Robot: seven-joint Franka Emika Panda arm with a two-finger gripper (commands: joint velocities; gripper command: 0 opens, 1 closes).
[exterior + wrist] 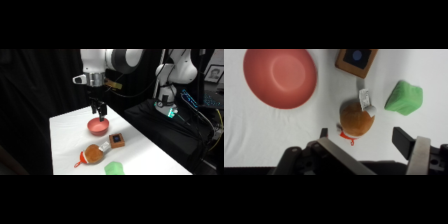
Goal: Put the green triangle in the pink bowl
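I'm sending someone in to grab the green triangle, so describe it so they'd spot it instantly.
On the white table, find the orange-brown plush toy lying near the front edge. Beside it, nearest the edge, sits the green triangle: the only bright green piece, chunky with angled faces.

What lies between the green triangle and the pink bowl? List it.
The orange plush toy and the brown block lie on the table between the green triangle and the pink bowl. The triangle sits at the near edge and the bowl farther back under the gripper. Nothing is inside the bowl.
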